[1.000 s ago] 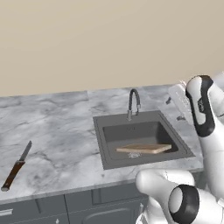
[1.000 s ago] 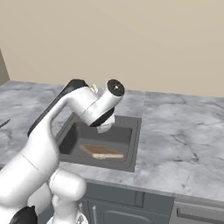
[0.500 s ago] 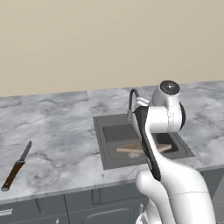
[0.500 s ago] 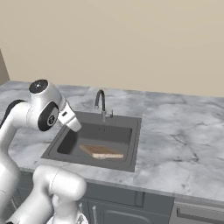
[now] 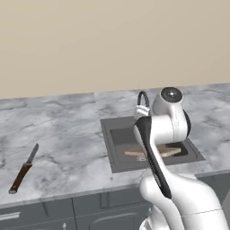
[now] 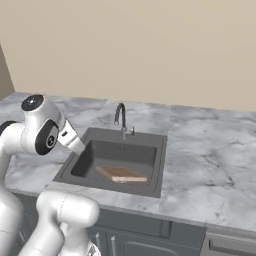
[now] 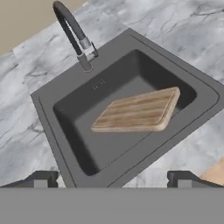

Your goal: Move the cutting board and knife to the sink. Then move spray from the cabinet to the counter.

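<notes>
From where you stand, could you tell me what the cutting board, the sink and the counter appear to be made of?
The cutting board looks like light-brown wood, matte, with grain lines running along it. The sink appears to be a dark grey matte material, perhaps composite or coated metal; its flat, unreflective look leaves that open. The counter resembles polished grey-white marble, going by its veining.

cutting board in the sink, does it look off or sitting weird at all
Slightly. The cutting board lies inside the sink at a skewed angle to the basin walls, and seems propped rather than flat on the bottom. It looks undamaged. The knife lies on the counter.
</notes>
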